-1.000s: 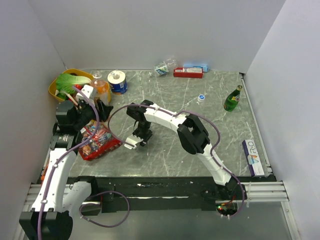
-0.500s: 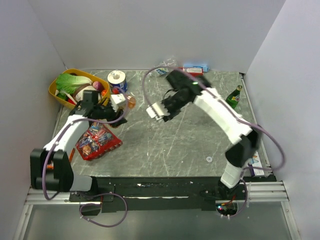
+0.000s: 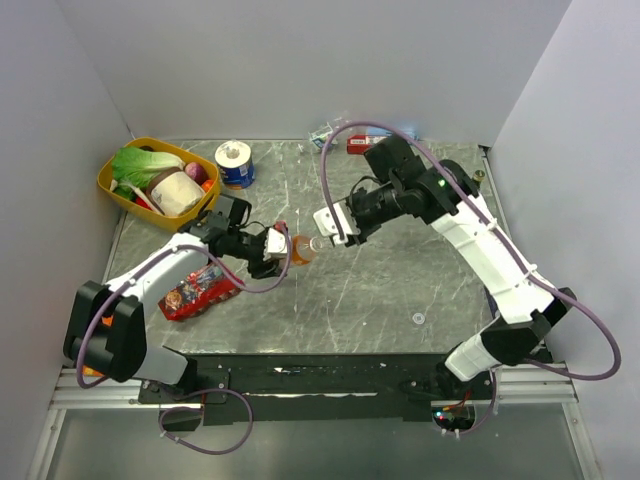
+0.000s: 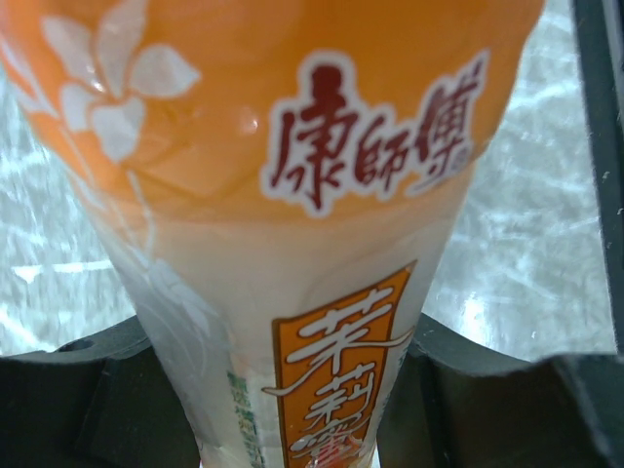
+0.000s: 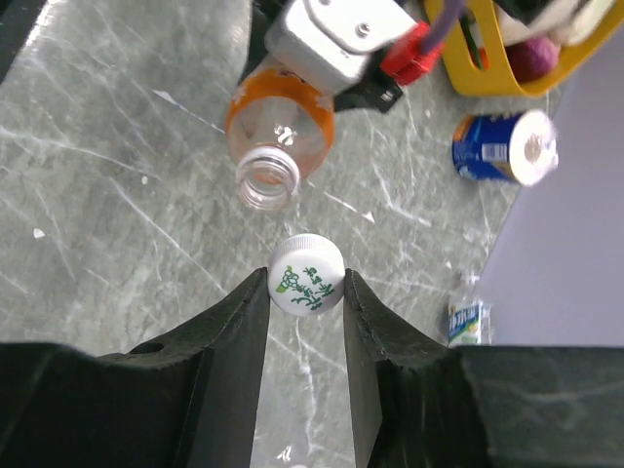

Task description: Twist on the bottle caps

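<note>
Right wrist view: the right gripper (image 5: 305, 285) pinches a white cap (image 5: 306, 275) with green print between its two dark fingers (image 5: 234, 331), one pressed on each side of the rim. Just beyond the fingertips, with a small gap, is the open threaded mouth of the orange drink bottle (image 5: 279, 125), facing the cap. The left gripper (image 4: 292, 419) is clamped on this bottle's lower body, with its pads (image 4: 88, 390) tight against both sides. From above, the left gripper (image 3: 272, 246) holds the bottle (image 3: 301, 248) tilted over the table (image 3: 380, 290), neck toward the right gripper (image 3: 335, 226). Farther beyond the right fingertips and to their right lies a small water bottle (image 5: 468, 314), with a paper roll (image 5: 502, 148) and a yellow basket (image 5: 487, 70) beyond it.
</note>
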You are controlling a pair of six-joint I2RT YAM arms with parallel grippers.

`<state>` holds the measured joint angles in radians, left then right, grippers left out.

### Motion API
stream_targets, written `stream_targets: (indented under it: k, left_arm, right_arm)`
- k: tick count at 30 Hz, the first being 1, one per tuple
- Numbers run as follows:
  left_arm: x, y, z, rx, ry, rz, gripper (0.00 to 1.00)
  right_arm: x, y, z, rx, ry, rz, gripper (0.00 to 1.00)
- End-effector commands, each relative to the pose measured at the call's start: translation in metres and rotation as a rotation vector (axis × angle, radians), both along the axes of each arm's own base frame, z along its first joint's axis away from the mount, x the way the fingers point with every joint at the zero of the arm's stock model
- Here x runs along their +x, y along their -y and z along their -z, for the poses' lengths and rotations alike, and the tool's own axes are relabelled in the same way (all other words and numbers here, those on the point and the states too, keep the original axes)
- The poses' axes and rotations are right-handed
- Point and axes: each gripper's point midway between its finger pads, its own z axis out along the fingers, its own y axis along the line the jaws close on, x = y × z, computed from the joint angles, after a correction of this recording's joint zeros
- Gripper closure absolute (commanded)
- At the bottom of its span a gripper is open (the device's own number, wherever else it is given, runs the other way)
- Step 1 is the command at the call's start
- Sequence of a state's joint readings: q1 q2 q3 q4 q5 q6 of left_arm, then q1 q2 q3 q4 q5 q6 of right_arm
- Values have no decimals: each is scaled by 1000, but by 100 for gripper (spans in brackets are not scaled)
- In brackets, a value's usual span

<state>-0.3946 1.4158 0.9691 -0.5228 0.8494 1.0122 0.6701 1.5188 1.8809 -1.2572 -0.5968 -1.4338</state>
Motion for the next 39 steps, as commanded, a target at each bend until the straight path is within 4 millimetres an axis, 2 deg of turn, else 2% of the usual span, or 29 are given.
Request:
stream_targets:
  k: [1,3,4,6,7,15,29,39]
  left_arm:
    - [-13,21,-33,-168,70,84,99]
    - [-12,29,-45,-230,82,59,99]
    - [-18,29,-43,-246,77,49,99]
    - [-19,36,-52,-302,86,28,99]
    - [-22,36,-49,-306,69,14,99]
    - [-21,43,-53,-350,110,24,99]
    - [-25,47,-53,-373,156,35,99]
    - [-19,49,-61,-418,224,-23,99]
  right_arm:
    - [-21,-11,-14,65,92,-122,73]
    - [-30,-14,-10,52,94,-169,73]
    - [-32,-14,-10,53,87,-176,73]
    - [-38,-16,-12,64,80,-188,72]
    - [-40,-19,-12,66,80,-196,72]
    - [-38,-29,-16,56,66,-199,72]
    - [-41,-29,4,-26,63,-240,71]
    - [-36,-32,16,-72,-48,-188,71]
